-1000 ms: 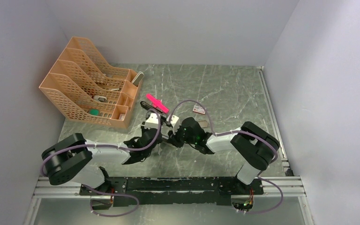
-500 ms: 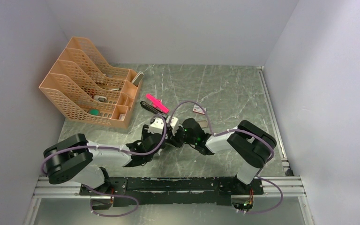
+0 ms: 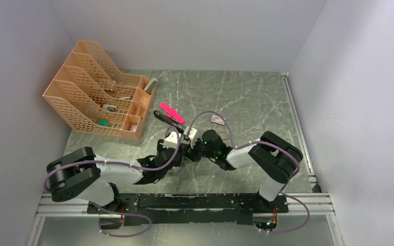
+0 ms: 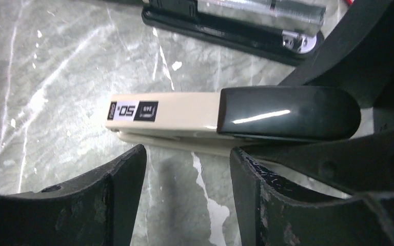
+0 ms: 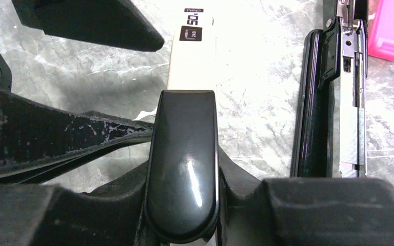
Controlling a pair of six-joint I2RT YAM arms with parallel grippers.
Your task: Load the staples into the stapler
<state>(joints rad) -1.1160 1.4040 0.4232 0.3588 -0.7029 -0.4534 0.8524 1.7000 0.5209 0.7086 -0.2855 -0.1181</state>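
On the table [image 3: 246, 97], both arms are stretched low and inward, the wrists meeting near its middle. The stapler [image 5: 315, 102] lies opened just beyond them, its silver rail exposed, beside a pink piece [image 5: 390, 31]. It is judged rigid and fairly heavy, with a hinged top liable to swing, so the base sides are best gripped. The black end of a cream-and-black bar [image 4: 164, 115] is flanked by the jaws of the right gripper [image 5: 184, 148]; whether it is gripped cannot be told. The jaws of the left gripper [image 4: 187, 200] stand apart, empty. Loose staples cannot be made out. Light, brittle strips are expected from the white box [image 3: 217, 119], to be pinched gently.
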